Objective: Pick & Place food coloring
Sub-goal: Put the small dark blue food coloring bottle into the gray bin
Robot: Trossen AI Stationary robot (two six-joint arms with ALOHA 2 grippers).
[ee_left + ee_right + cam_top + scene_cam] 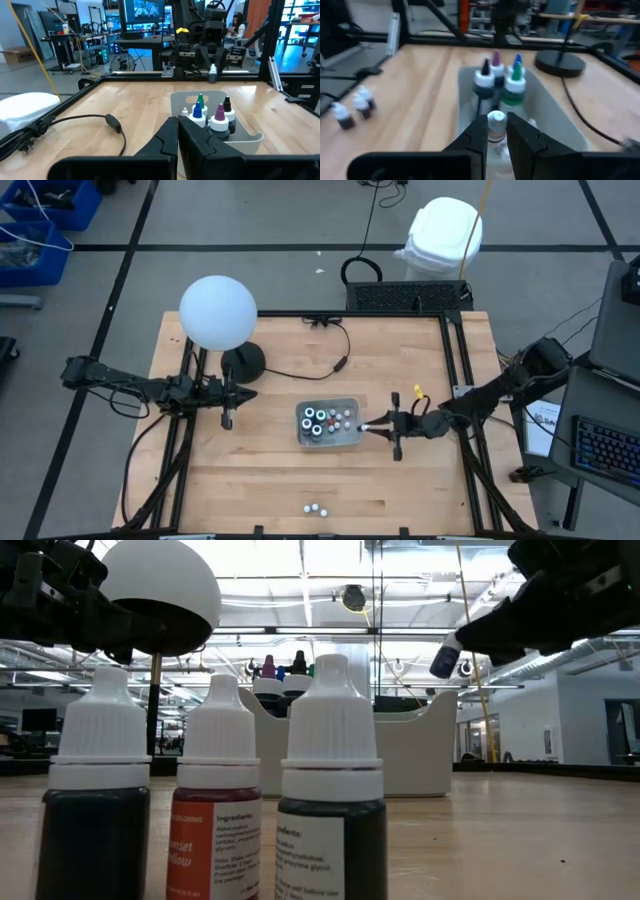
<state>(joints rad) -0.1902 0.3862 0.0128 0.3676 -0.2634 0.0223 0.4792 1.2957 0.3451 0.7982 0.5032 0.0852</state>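
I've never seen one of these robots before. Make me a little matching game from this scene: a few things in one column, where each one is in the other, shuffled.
Things
1. small white-capped bottle
2. three loose white-capped bottles
3. clear grey rectangular tray
4. left gripper

Places
A. on the wooden table's near edge, apart from the tray
B. mid-table, holding several bottles
C. pinched in the right gripper, over the tray's edge
D. shut and empty, beside the white globe lamp's black base

Pairs: 1-C, 2-A, 3-B, 4-D
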